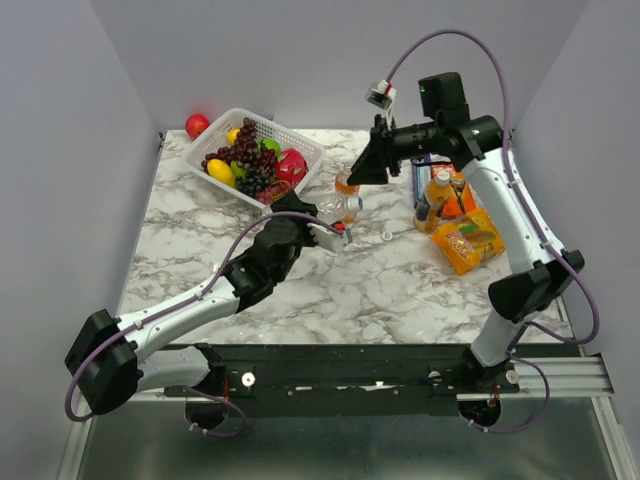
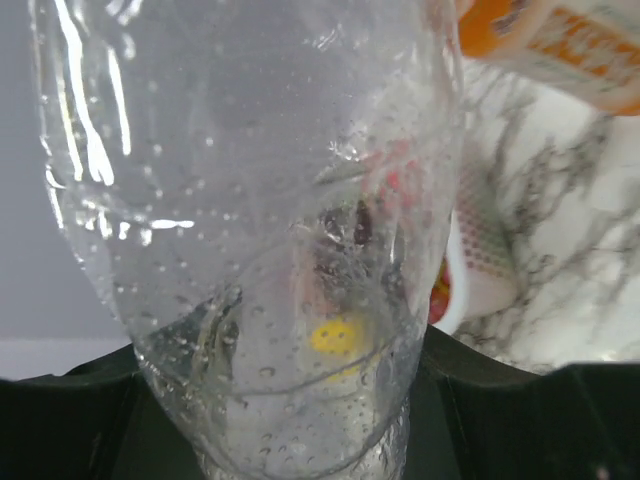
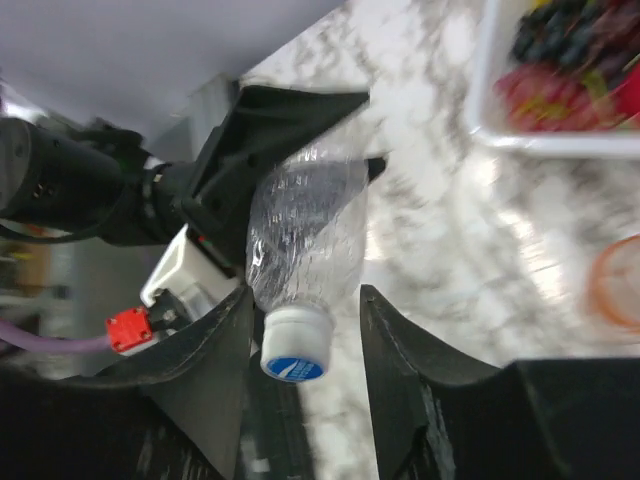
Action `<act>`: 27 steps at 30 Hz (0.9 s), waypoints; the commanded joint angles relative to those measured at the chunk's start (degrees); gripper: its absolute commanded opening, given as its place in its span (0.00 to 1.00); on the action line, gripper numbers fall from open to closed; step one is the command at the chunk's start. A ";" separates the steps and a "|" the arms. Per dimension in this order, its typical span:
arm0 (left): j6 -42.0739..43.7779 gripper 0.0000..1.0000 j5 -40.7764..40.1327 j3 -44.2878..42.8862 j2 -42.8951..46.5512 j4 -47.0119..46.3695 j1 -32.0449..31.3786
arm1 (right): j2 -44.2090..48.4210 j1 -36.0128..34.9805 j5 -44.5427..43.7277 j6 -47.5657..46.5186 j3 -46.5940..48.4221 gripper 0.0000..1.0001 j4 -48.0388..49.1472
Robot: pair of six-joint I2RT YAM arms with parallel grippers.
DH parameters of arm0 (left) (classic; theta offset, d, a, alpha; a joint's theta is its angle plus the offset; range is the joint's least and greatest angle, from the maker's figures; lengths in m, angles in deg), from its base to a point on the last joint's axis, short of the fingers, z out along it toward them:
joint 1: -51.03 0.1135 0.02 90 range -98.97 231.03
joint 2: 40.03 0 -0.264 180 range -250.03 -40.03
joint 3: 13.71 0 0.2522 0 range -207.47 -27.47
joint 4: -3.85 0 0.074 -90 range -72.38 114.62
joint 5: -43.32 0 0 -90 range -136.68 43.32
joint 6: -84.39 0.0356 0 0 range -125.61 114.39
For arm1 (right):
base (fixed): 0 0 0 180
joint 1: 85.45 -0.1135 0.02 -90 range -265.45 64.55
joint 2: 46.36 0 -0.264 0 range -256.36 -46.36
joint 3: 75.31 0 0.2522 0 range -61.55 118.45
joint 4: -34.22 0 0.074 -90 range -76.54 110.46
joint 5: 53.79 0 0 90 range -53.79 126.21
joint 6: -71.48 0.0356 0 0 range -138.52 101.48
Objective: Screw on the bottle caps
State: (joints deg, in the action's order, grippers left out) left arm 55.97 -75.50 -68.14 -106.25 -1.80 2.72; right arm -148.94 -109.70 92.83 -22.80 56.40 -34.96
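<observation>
You had the left gripper (image 2: 300, 425) clamped on the clear bottle (image 3: 305, 230), its long axis aimed at the right gripper (image 3: 305, 300) — fingers apart, short of the cap (image 3: 295, 348), apparently without contact; that gripper was nearer.

Table (image 1: 400, 290): white marble top with grey veins.
Far left: white basket (image 1: 300, 140) of fruit, red fruit (image 1: 197, 125) just beside it.
Far centre: middle orange bottle (image 1: 344, 186), upright.
Right: right orange bottle (image 1: 434, 198), upright, against 2 orange snack packets (image 1: 468, 240).
Centre: 1 tiny white cap (image 1: 387, 236).
</observation>
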 commanded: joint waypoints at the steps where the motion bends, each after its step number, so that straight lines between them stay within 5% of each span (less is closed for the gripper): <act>1: -13.40 0.00 19.72 -4.94 -0.49 33.46 -0.03 | 9.66 1.05 -5.11 -31.49 -3.40 0.56 -0.22; 7: -19.13 0.00 39.42 -11.88 -2.07 45.86 6.56 | 26.37 -2.81 -7.03 -67.22 -25.96 0.60 -4.18; 15: -17.64 0.00 53.50 -14.88 -1.11 48.16 8.68 | 32.45 -10.37 -11.44 -74.04 -36.12 0.61 1.54; 27: -18.78 0.00 56.24 -16.73 -0.85 47.90 8.68 | 29.55 -12.05 -11.09 -74.57 -35.42 0.56 1.01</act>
State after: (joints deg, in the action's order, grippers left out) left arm 38.42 -23.11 -83.20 -108.50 45.91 11.18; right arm -118.65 -121.13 82.16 -95.89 20.66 -34.43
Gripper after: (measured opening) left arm 0.612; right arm 0.576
